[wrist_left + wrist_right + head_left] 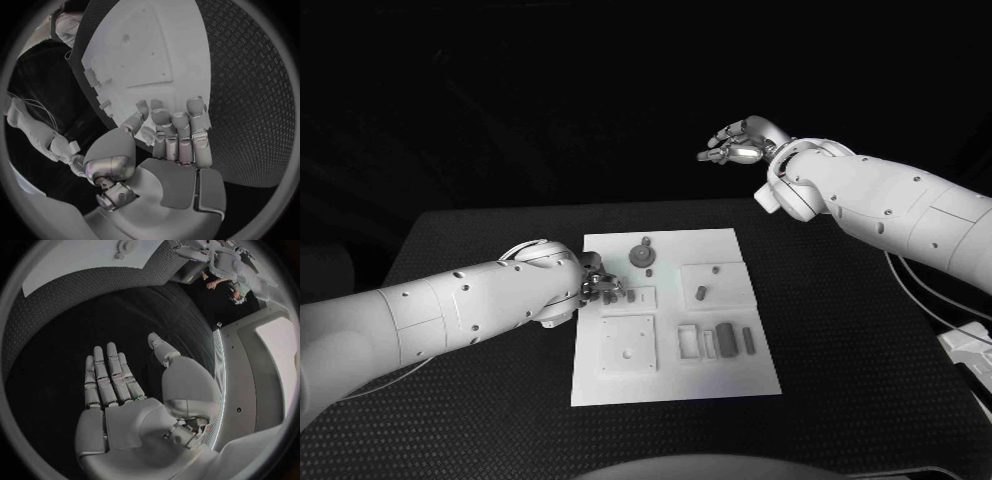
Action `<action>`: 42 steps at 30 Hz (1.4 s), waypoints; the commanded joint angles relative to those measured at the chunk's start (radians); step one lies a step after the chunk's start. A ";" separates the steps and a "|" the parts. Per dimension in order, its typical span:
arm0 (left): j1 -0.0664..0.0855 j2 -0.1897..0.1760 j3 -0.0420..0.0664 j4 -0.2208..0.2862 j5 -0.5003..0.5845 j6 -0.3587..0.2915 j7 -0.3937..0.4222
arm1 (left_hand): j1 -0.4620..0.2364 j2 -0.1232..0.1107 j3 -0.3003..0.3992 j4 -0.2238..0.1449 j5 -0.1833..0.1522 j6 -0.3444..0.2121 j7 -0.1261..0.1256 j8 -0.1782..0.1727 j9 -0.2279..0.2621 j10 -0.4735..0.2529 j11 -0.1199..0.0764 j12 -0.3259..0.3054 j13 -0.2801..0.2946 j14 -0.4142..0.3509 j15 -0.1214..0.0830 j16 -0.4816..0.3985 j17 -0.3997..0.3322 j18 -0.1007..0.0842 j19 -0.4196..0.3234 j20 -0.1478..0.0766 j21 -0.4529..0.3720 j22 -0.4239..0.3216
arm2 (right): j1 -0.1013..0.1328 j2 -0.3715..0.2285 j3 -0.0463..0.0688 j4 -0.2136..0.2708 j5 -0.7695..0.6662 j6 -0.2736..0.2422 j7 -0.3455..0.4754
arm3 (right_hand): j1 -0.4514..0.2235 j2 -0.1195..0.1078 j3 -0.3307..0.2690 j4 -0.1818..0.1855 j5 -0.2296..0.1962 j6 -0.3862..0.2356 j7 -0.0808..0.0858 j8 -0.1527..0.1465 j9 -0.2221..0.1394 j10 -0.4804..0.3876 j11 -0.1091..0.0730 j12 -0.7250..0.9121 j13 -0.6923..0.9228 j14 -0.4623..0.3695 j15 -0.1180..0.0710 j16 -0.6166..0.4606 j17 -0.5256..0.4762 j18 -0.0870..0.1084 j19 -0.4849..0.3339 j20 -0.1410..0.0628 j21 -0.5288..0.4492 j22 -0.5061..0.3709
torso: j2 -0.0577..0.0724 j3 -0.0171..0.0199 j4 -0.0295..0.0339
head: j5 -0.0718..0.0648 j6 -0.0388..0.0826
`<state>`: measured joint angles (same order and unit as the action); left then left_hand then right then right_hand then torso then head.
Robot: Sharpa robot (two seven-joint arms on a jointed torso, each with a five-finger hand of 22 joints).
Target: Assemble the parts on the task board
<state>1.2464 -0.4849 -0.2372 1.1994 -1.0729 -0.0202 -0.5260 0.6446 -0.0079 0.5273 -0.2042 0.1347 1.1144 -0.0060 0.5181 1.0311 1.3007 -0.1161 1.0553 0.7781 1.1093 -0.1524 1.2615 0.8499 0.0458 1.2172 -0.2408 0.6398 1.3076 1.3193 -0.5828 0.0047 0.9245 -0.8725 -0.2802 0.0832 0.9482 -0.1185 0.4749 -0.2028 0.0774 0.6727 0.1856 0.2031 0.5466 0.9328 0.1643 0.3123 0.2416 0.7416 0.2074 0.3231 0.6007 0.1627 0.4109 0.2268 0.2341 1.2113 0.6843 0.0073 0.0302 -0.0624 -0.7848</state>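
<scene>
Black table (473, 240), task board (669, 316) central. Left hand (600, 287) at board's left edge, grasp unclear. Right hand (737, 141) raised beyond board's far side, released, empty.

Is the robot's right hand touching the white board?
No. The right hand is raised beyond the table's far edge, well away from the task board.

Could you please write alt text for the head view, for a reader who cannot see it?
The left robot hand reaches over the left edge of the white task board on the black table, near small grey parts. The right robot hand hangs raised beyond the table's far edge.
</scene>
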 commanded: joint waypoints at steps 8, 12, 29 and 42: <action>0.000 -0.022 0.001 0.012 -0.011 0.003 0.017 | 0.010 -0.026 0.003 -0.003 -0.004 0.002 -0.008 0.010 0.001 0.005 -0.002 -0.003 0.000 -0.001 0.001 0.000 0.002 0.011 0.001 -0.005 -0.001 0.021 | 0.000 -0.002 0.000 0.000 -0.003 0.012 0.012 | 0.012 0.002 -0.003 0.001 0.002 -0.007 0.067 0.007 -0.002 0.000 0.006 -0.005 -0.002 -0.004 0.001 -0.006 -0.001 -0.020 0.007 -0.001 -0.004 0.002 | 0.000 -0.0017 0.0023 | -0.004 -0.002; 0.000 -0.034 0.001 0.016 -0.013 -0.007 0.021 | 0.004 -0.039 0.001 0.000 -0.008 0.001 -0.008 0.011 0.001 0.005 -0.002 -0.004 0.000 -0.001 0.001 -0.001 0.002 0.011 0.001 -0.005 -0.002 0.021 | -0.001 -0.002 0.000 -0.001 -0.003 0.012 0.012 | 0.012 0.002 -0.003 0.001 0.002 -0.007 0.067 0.007 -0.002 0.000 0.006 -0.005 -0.003 -0.004 0.001 -0.006 -0.001 -0.020 0.007 -0.001 -0.005 0.002 | 0.001 -0.0022 0.0015 | -0.005 -0.003; 0.005 -0.063 0.070 0.036 0.028 -0.049 0.045 | -0.130 -0.033 -0.153 -0.075 -0.085 -0.056 0.003 0.004 0.009 -0.037 0.006 -0.012 0.011 -0.036 -0.010 -0.007 0.007 0.015 -0.026 -0.009 -0.023 0.019 | -0.004 -0.003 0.000 -0.004 -0.002 0.011 0.013 | 0.012 0.002 -0.004 0.001 0.002 -0.008 0.067 0.007 -0.002 -0.001 0.007 -0.005 -0.004 -0.004 0.001 -0.007 -0.002 -0.021 0.008 -0.001 -0.006 0.004 | 0.000 -0.0004 0.0005 | -0.005 0.002; 0.019 0.004 0.084 -0.033 -0.069 -0.247 0.356 | 0.263 -0.044 0.090 -0.069 -0.075 -0.213 0.130 -0.167 -0.160 -0.276 0.140 -0.321 -0.164 -0.269 0.163 -0.263 -0.136 -0.022 -0.267 0.142 -0.255 -0.089 | -0.004 0.000 0.000 -0.014 0.003 0.009 0.016 | 0.013 0.003 -0.003 0.001 0.002 -0.008 0.067 0.007 -0.002 -0.001 0.007 -0.005 -0.005 -0.004 0.001 -0.006 -0.002 -0.021 0.008 -0.001 -0.007 0.005 | 0.000 -0.0003 -0.0009 | -0.003 0.021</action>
<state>1.2629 -0.4852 -0.1535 1.1708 -1.0655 -0.1626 -0.3316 0.8931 -0.0485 0.6053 -0.2753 0.0531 0.9011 0.1192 0.3567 0.8783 1.0312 0.0195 0.7502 0.6246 0.8483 -0.0042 1.0109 0.7221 0.0316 0.9556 -0.1144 0.3966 1.2261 1.3154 -0.5841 0.0046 0.9115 -0.8718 -0.2799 0.0851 0.9521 -0.1146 0.4749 -0.2028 0.0774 0.6727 0.1856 0.2067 0.5458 0.9328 0.1643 0.3123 0.2372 0.7417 0.2073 0.3231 0.5998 0.1627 0.4109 0.2268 0.2304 1.2151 0.6840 0.0072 0.0300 -0.0663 -0.7687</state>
